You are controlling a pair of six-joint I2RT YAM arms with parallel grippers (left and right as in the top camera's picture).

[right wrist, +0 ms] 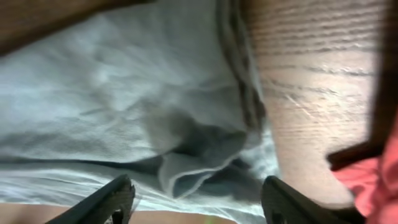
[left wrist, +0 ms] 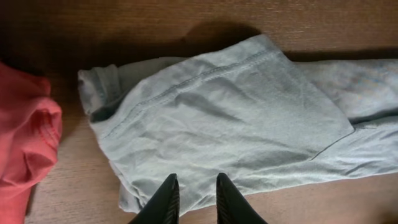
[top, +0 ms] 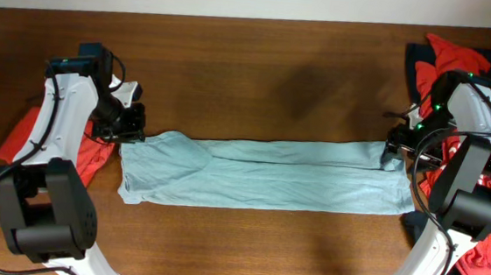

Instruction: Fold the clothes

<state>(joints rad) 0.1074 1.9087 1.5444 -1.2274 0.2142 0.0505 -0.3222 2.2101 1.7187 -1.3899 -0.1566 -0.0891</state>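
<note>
The pale grey-blue T-shirt (top: 260,174) lies on the desk (top: 260,68) as 1 long band folded lengthwise, running from left to right, with red clothes (top: 17,144) heaped past each end. My left fingers (left wrist: 166,200) hover narrowly parted over its left end and my right fingers (right wrist: 117,199) stand wide over the bunched right end, both empty. I judge the crosswise fold wants both layers pinched at 1 end, carried low and square over the other.

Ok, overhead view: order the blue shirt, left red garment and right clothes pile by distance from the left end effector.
From the left end effector:
1. Blue shirt, at its tips.
2. Red garment, further left.
3. Clothes pile, far right.
</note>
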